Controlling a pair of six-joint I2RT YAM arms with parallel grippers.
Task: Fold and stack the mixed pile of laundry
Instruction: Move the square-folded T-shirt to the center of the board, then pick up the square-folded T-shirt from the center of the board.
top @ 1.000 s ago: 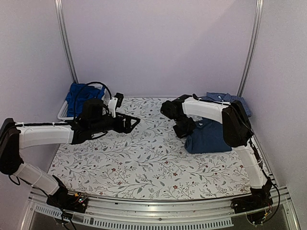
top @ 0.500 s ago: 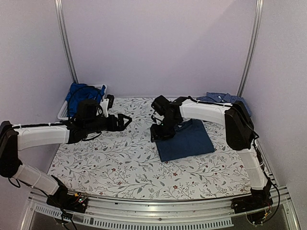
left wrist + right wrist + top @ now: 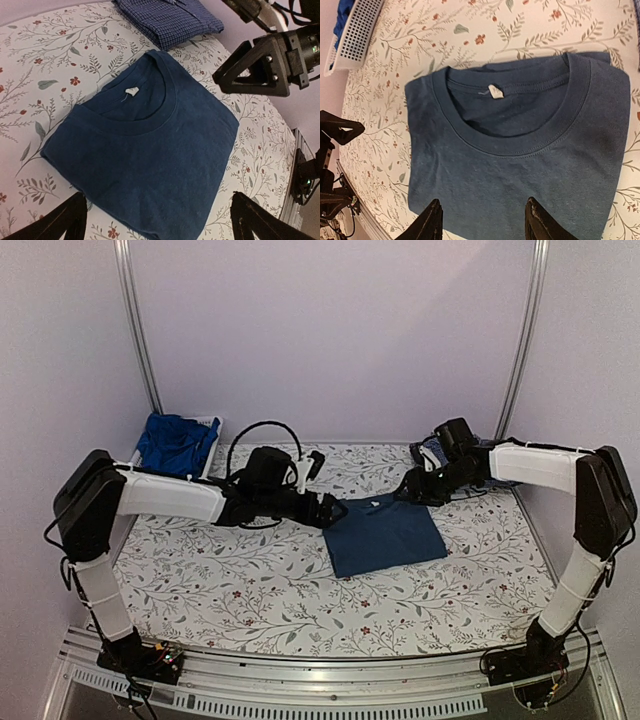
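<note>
A dark navy T-shirt [image 3: 385,535] lies folded flat in the middle of the table, collar toward the back. My left gripper [image 3: 333,509] hovers at its left edge, open wide, with the shirt [image 3: 145,145] below and nothing between its fingers. My right gripper [image 3: 409,487] hangs over the shirt's back right corner, open and empty, the collar [image 3: 520,145] in front of it. The blue checked shirt [image 3: 167,20] lies folded at the back right, partly hidden by the right arm in the top view. A royal-blue garment [image 3: 175,440] fills the basket.
The white mesh basket [image 3: 210,426] stands at the back left corner. A floral cloth [image 3: 250,580] covers the table. Vertical frame posts [image 3: 135,330] rise at both back corners, with purple walls behind.
The right gripper spread the navy T-shirt out in the middle, let go and rose. The left arm swung right to the shirt's left edge.
</note>
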